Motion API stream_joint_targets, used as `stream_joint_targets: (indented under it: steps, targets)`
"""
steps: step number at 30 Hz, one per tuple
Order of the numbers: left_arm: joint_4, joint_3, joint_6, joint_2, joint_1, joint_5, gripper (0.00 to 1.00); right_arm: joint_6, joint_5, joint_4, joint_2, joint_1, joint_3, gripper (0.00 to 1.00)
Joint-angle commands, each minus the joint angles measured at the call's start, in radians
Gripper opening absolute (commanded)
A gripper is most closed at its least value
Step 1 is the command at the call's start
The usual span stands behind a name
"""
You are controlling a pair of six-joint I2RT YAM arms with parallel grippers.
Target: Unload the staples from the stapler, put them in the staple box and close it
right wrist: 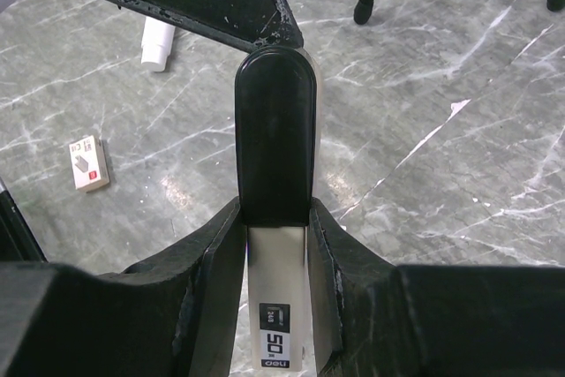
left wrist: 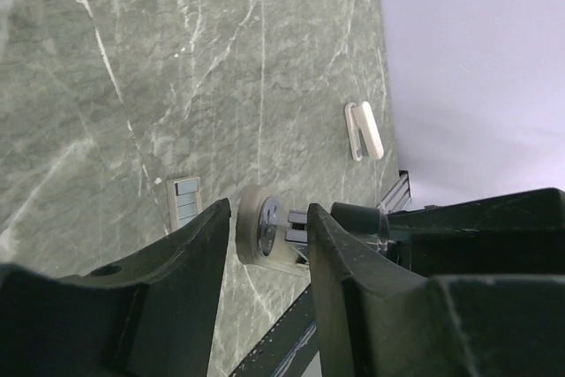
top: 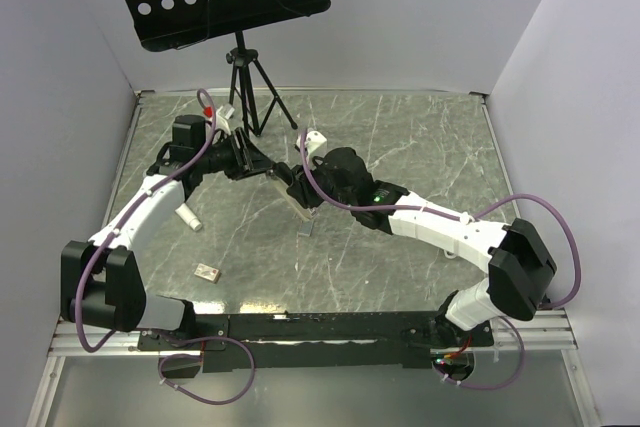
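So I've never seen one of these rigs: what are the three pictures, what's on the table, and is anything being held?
The overhead picture shows two robot arms bolted at the near edge of a marble-patterned table. The other two come from cameras on each wrist, looking past that arm's own fingers. The right gripper is clamped on the stapler, holding it above the table. The left gripper sits at the stapler's far end, jaws partly open. On the table lie a strip of staples, a small tan box, a white cylinder and a black tripod stand.

stapler (right wrist: 275, 174) held above table, staples (left wrist: 184, 201) lying below
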Motion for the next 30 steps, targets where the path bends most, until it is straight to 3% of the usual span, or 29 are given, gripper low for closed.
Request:
stream_joint_targets:
  steps: [1,8,15,22,25,30]
  targets:
    - [-0.059,0.008,0.01,-0.014,-0.004,-0.038,0.46,0.009,0.015,0.165,-0.061,-0.002,0.028,0.0]
    - [-0.081,0.021,0.008,0.02,-0.004,-0.018,0.52,0.008,0.023,0.156,-0.074,0.0,0.018,0.0]
    - [0.005,-0.03,-0.056,0.026,-0.001,0.061,0.48,0.005,0.021,0.137,-0.066,0.0,0.029,0.0]
    - [-0.009,-0.01,-0.067,0.016,0.037,0.095,0.55,-0.003,0.027,0.131,-0.095,0.001,-0.017,0.0]
    - [-0.007,-0.011,-0.076,0.012,0.056,0.13,0.53,-0.003,0.03,0.133,-0.12,0.0,-0.037,0.0]
    - [0.097,-0.063,-0.134,-0.004,0.056,0.193,0.52,-0.002,0.037,0.148,-0.126,0.0,-0.044,0.0]
